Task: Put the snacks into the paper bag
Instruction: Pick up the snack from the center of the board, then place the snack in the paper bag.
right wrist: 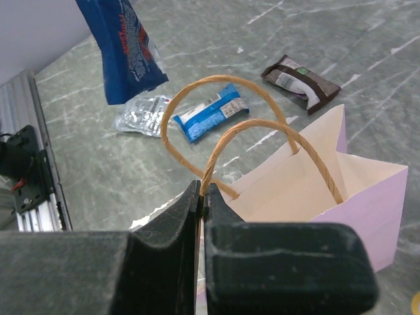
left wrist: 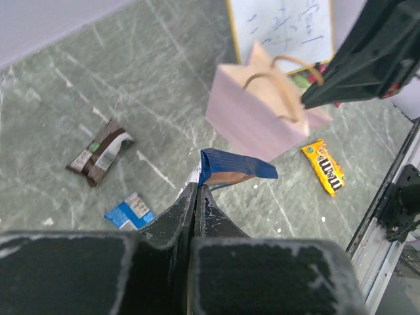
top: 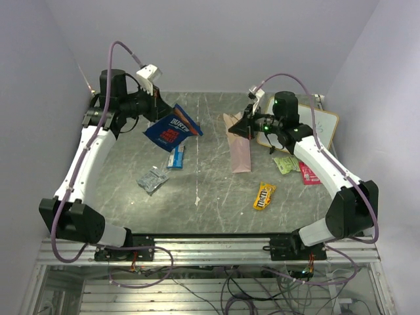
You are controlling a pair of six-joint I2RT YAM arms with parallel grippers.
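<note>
The first packet is on its way in, I'd say. The left gripper point(left wrist: 197, 190) has its jaws pinched tight on the top edge of the dark blue chip bag point(top: 172, 129), which hangs in the air over the far left of the table point(top: 216, 190), well apart from the paper bag point(top: 240, 152). The right gripper point(right wrist: 201, 193) is clamped on the paper bag's rim by a handle, holding it up in the middle of the table with its mouth open. Next, to my eye, the left arm has to carry the chip bag across until it is above that mouth, then let go while the right keeps the rim steady; the opening looks narrow for a packet that wide. I count seven snacks. One is held and six lie loose: a blue-white packet point(top: 176, 157), a silver-grey one point(top: 152, 178), a brown bar point(left wrist: 100, 151), yellow M&M's point(top: 264, 196), a light green packet point(top: 286, 164) and a pink-red one point(top: 308, 174). There is one paper bag and one white board point(top: 326, 125) to the right of it.
</note>
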